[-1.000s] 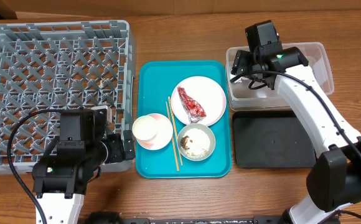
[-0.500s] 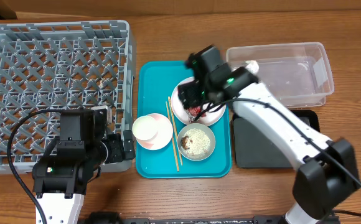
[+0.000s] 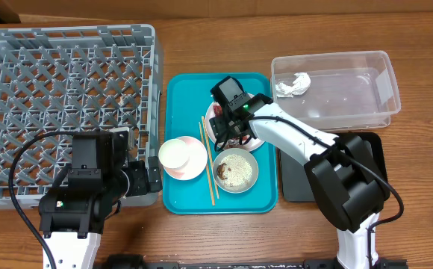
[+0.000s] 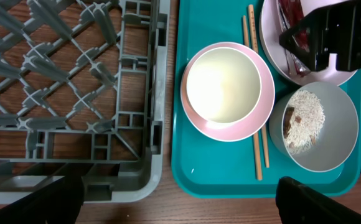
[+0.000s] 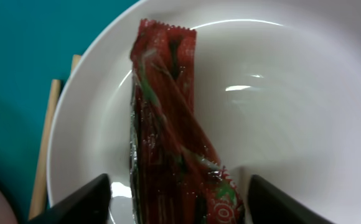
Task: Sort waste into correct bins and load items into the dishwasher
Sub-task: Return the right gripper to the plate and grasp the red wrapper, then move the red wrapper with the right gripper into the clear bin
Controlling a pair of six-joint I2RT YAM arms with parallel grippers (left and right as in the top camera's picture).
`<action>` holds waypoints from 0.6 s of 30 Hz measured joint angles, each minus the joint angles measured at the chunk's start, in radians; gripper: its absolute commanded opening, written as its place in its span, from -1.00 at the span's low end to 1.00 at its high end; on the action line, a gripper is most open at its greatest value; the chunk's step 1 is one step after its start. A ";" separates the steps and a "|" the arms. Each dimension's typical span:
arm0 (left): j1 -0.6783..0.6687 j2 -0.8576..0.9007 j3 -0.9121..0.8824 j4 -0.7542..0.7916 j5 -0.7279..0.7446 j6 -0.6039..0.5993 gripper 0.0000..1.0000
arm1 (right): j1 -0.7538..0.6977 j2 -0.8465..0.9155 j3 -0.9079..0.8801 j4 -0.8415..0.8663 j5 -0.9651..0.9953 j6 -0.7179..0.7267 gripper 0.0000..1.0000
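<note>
On the teal tray [image 3: 183, 97], the white plate [image 5: 280, 124] holds 1 crumpled red wrapper [image 5: 168, 124]; the right gripper [image 5: 180, 202] hangs over it, fingers spread on either side. Beside the plate, the grey-green bowl [image 3: 254, 170] holds rice [image 3: 237, 166] and a brown scrap [image 3: 222, 172], and the pink dish [image 3: 194, 170] carries the white cup [image 3: 178, 155]. 2 chopsticks [image 3: 207, 161] lie between them. The clear tub [image 3: 351, 97] holds 1 white wad [image 3: 291, 84]. The left gripper [image 4: 177, 205] gapes wide, holding nothing, by the dish rack [image 3: 67, 75].

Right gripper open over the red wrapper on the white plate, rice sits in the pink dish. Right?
Not quite. The rice lies in the grey-green bowl, not the pink dish, which holds the white cup; the left wrist view shows it. The right gripper is open over the red wrapper on the white plate.
</note>
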State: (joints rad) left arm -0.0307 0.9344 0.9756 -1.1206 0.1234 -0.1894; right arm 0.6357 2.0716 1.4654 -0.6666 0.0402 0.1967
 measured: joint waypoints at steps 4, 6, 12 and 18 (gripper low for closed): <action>0.000 0.000 0.000 -0.002 0.000 0.000 1.00 | 0.000 0.002 0.000 -0.007 0.019 0.009 0.12; 0.000 0.000 0.000 -0.002 0.000 0.000 1.00 | 0.000 0.002 0.000 -0.021 0.020 0.012 0.15; 0.000 0.000 0.000 -0.002 0.000 0.000 1.00 | 0.000 0.002 -0.037 -0.011 0.026 0.013 -0.23; 0.000 0.000 0.000 -0.002 0.000 0.000 1.00 | -0.002 0.002 -0.024 -0.045 0.039 0.017 -0.90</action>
State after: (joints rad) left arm -0.0307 0.9344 0.9756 -1.1225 0.1234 -0.1890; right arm 0.6334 2.0731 1.4410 -0.7120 0.0792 0.2138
